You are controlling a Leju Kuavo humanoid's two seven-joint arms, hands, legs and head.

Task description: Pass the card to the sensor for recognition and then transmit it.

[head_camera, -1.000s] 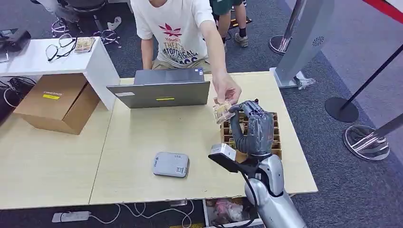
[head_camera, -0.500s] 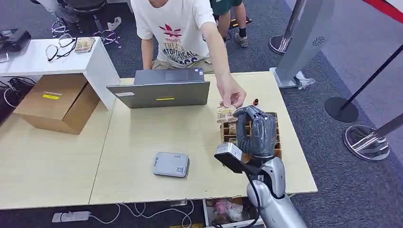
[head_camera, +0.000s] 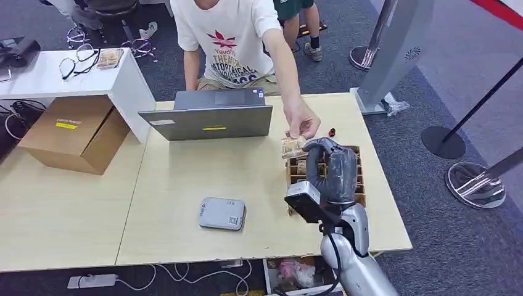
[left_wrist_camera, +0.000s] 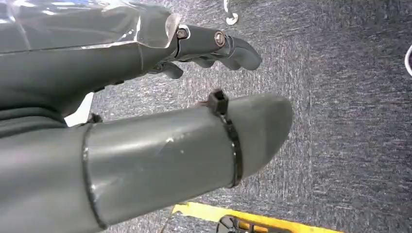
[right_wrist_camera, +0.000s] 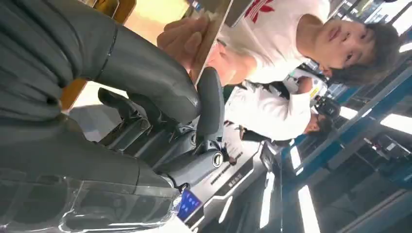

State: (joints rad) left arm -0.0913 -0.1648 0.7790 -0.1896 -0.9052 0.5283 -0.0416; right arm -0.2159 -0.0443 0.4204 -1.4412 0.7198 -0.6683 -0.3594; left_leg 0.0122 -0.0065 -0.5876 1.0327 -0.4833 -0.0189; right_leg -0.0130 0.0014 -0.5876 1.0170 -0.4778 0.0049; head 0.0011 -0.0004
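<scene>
In the head view my right hand [head_camera: 331, 168] is raised over the wooden slotted card box [head_camera: 356, 185] at the table's right side. A small patterned card [head_camera: 291, 147] is pinched at its fingertips. A person's hand [head_camera: 302, 126] reaches across the table and grips the same card from the far side. The right wrist view shows the card [right_wrist_camera: 210, 39] edge-on between my thumb [right_wrist_camera: 145, 73] and a finger, with the person's fingers on it. The grey sensor pad [head_camera: 222, 214] lies flat near the table's front, left of my hand. My left hand [left_wrist_camera: 214, 43] hangs over carpet and holds nothing.
A grey laptop [head_camera: 213, 120] stands at the table's far edge before the person in a white shirt. A small red object [head_camera: 332, 131] lies behind the card box. A cardboard box [head_camera: 74, 132] and white desk [head_camera: 37, 77] are at left. Stanchion bases [head_camera: 475, 185] stand on the carpet at right.
My right hand with the card has sunk slightly toward the card box and shifted right. The person's hand has followed and closed further onto the card.
</scene>
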